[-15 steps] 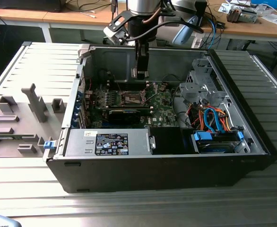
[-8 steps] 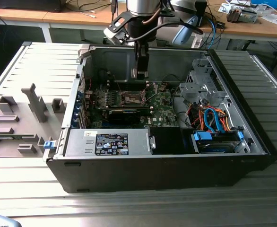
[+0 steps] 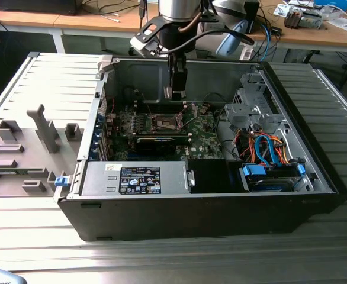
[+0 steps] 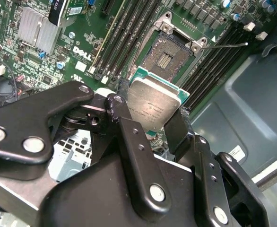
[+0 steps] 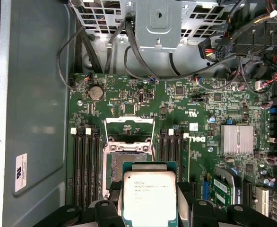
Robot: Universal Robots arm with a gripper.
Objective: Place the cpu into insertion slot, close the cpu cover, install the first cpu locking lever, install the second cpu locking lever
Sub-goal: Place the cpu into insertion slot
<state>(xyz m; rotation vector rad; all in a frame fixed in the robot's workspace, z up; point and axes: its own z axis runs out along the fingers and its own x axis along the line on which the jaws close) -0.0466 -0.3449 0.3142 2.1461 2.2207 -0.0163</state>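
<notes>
Masking the insertion slot (image 5: pixel 128 161) partly: cpu (image 5: pixel 149 197).

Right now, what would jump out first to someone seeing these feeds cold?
The cpu, silvery-topped, is clamped in the gripper, which hangs over the green motherboard inside the open computer case. Close by it in the second wrist view, the insertion slot sits bare, with its contact field exposed.
</notes>
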